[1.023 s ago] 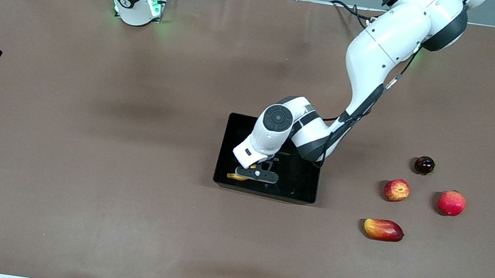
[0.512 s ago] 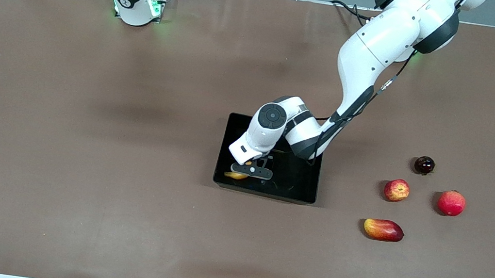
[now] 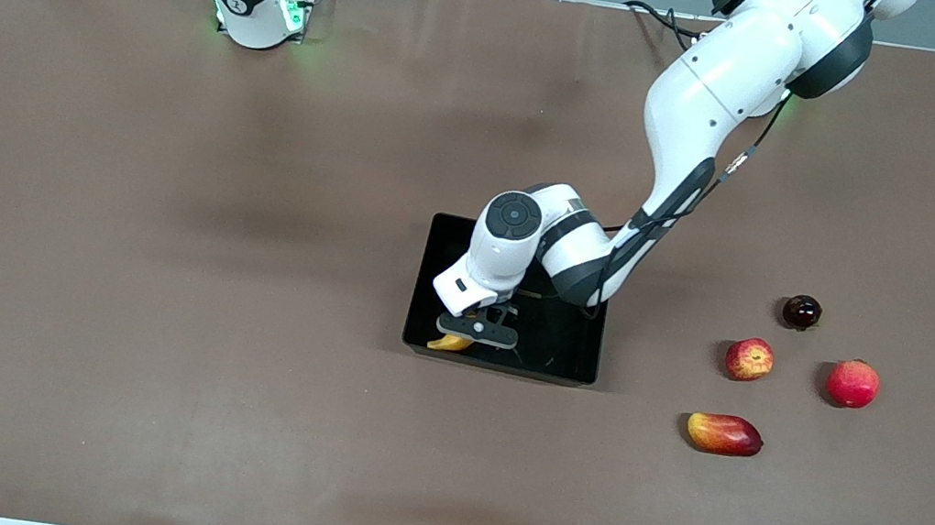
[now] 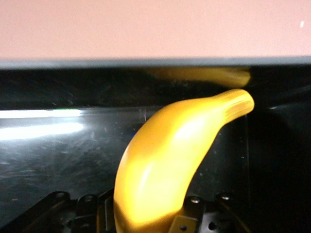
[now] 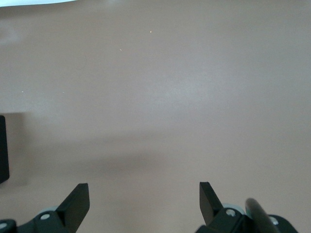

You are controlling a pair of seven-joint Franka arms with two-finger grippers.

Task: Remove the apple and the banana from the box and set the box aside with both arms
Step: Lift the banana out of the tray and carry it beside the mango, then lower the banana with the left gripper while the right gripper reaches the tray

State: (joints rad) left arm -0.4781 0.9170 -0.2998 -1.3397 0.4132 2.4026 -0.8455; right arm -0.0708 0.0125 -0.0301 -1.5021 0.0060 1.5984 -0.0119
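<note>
My left gripper (image 3: pixel 476 330) is down inside the black box (image 3: pixel 565 351), at the corner nearest the front camera on the right arm's side. It is shut on the yellow banana (image 3: pixel 448 343). In the left wrist view the banana (image 4: pixel 170 160) runs out from between the jaws of my left gripper (image 4: pixel 146 216), its tip close to the box wall (image 4: pixel 97 63). The apple (image 3: pixel 750 358), red streaked with yellow, lies on the table toward the left arm's end. My right gripper (image 5: pixel 145 191) is open and empty over bare table; it is at the left edge of the front view.
A solid red round fruit (image 3: pixel 853 383) lies beside the apple. A dark round fruit (image 3: pixel 801 311) lies farther from the front camera and an oblong mango (image 3: pixel 725 433) nearer to it. The brown table (image 3: pixel 192 305) stretches wide toward the right arm's end.
My left gripper has shifted slightly toward the right arm's end with the banana, and the banana now sits closer to the box's nearest wall. The loose fruits have not moved.
</note>
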